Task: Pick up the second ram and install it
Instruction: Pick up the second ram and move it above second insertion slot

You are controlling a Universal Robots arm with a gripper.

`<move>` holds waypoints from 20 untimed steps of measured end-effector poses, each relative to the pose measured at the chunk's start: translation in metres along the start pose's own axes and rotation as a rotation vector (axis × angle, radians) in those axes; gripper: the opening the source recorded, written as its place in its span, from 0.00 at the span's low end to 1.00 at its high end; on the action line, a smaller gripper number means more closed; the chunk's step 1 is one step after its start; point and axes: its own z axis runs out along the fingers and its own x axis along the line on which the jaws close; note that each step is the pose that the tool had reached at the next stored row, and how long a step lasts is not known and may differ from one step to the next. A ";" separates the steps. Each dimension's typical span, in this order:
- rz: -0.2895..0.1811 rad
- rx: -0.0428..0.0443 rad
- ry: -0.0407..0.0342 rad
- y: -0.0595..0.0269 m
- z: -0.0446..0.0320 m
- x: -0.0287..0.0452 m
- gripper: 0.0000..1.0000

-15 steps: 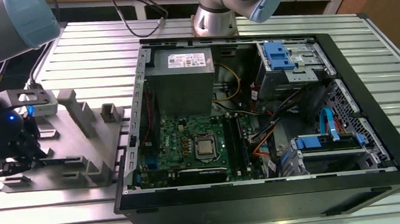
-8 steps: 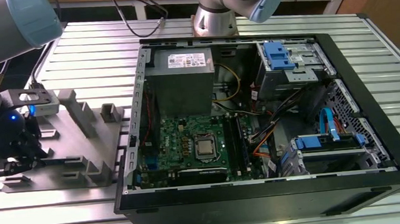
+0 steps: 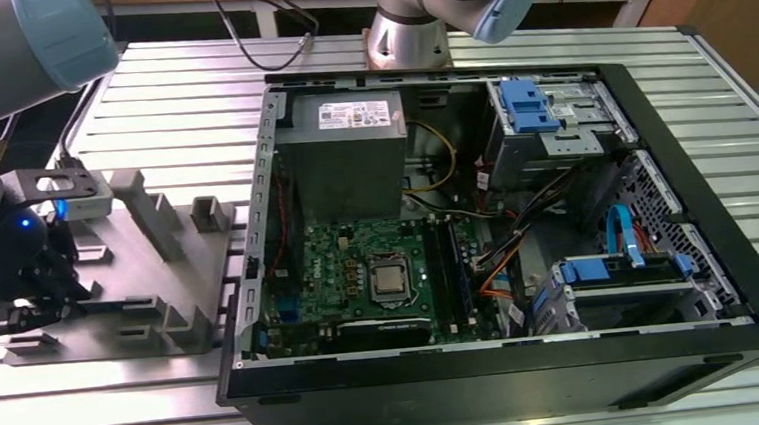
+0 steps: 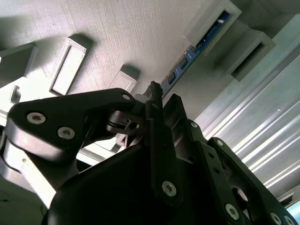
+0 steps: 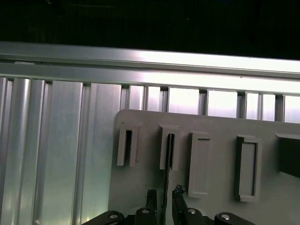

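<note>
Your end effector (image 3: 19, 318) sits low over the grey holder block (image 3: 144, 279) at the exterior view's left, well apart from the open computer case (image 3: 499, 385) on the ribbed bench (image 3: 143, 79). In both wrist views you see the second ram (image 5: 165, 173) standing on edge. Its long axis is level along the block and runs from the end effector (image 5: 164, 192) through a slotted post (image 5: 169, 150) toward the block's edge. The end effector straddles the ram's near end. You cannot tell whether it is clamped on it.

claw (image 3: 21, 316) at grey holder (image 3: 130, 277), open computer case (image 3: 499, 390)
</note>
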 end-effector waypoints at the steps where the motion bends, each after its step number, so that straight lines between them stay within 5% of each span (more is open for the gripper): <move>1: 0.000 0.0000 0.0000 0.0000 0.0000 0.0000 0.23; 4: 0.000 0.0000 0.0000 0.0000 0.0000 0.0000 0.16; 20: 0.022 0.0005 -0.0002 -0.0001 0.0001 0.0000 0.16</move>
